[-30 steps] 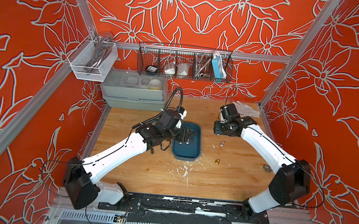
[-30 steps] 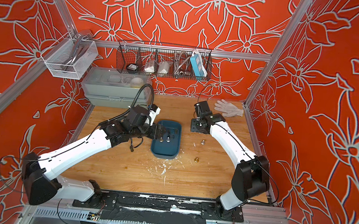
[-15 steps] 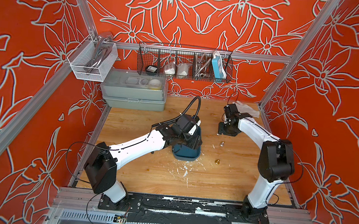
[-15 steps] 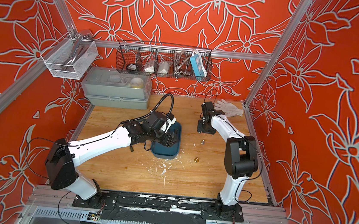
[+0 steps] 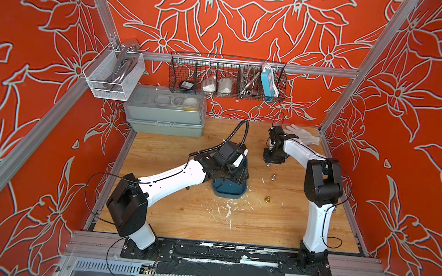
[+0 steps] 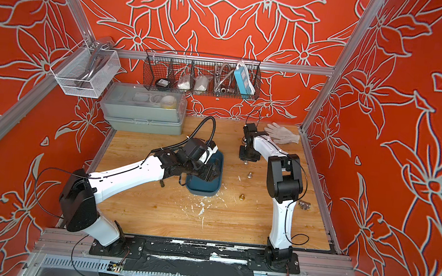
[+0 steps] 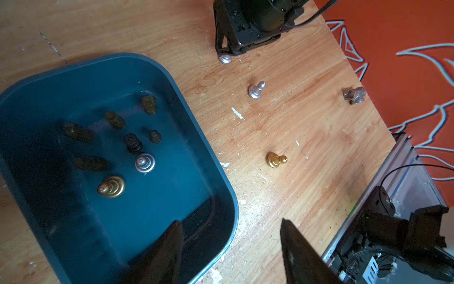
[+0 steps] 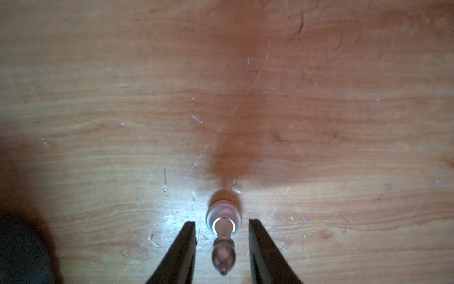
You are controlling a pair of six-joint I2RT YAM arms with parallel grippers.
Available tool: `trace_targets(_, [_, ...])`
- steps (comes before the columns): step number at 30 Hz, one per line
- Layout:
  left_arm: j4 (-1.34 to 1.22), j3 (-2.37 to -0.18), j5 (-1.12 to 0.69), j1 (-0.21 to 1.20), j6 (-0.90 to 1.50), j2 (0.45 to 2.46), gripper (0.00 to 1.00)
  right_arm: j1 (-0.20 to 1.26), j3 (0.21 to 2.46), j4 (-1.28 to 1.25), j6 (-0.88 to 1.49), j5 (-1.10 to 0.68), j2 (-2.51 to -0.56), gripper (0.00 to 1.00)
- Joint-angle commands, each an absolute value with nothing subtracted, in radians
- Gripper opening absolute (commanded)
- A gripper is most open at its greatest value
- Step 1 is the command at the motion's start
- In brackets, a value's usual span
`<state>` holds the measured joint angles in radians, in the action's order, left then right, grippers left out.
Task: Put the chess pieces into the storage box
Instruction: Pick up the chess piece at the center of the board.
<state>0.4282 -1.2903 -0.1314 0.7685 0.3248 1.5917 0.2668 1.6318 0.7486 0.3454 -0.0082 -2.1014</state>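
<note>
Reaching steeply down, right gripper [image 8: 221,221] astride an upright silver pawn [image 8: 222,236]

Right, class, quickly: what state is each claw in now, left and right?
Left claw: open, empty, over the storage box edge.
Right claw: open around a silver pawn, not gripping yet.

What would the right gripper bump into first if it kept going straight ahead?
Pointing down, the right gripper has its open fingers either side of a silver chess piece, gaps both sides. Its tips would probably meet the wooden table first, though depth is unclear.
</note>
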Motion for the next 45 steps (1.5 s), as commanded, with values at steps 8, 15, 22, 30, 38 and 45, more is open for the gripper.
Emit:
trace_targets(8, [0.428,-1.299,-0.111,0.77,0.308,1.591,0.63,0.264,1.663,0.773,0.338,0.016,-2.127,0.26])
trace_targets(15, [0.426,-1.295,-0.11,0.77,0.309,1.594,0.63,0.264,1.702,0.789,0.324,0.019,-2.154,0.27])
trace_targets(22, [0.428,-1.292,-0.104,0.77,0.311,1.595,0.63,0.264,1.698,0.789,0.331,0.016,-2.161,0.22])
trace_targets(30, [0.43,-1.295,-0.1,0.769,0.311,1.599,0.63,0.272,1.691,0.792,0.339,0.018,-2.16,0.21])
trace_targets(38, [0.431,-1.29,-0.088,0.77,0.311,1.594,0.63,0.275,1.683,0.788,0.348,0.022,-2.15,0.17])
trace_targets(45, [0.431,-1.284,-0.083,0.77,0.313,1.583,0.63,0.277,1.655,0.778,0.365,0.018,-2.123,0.15])
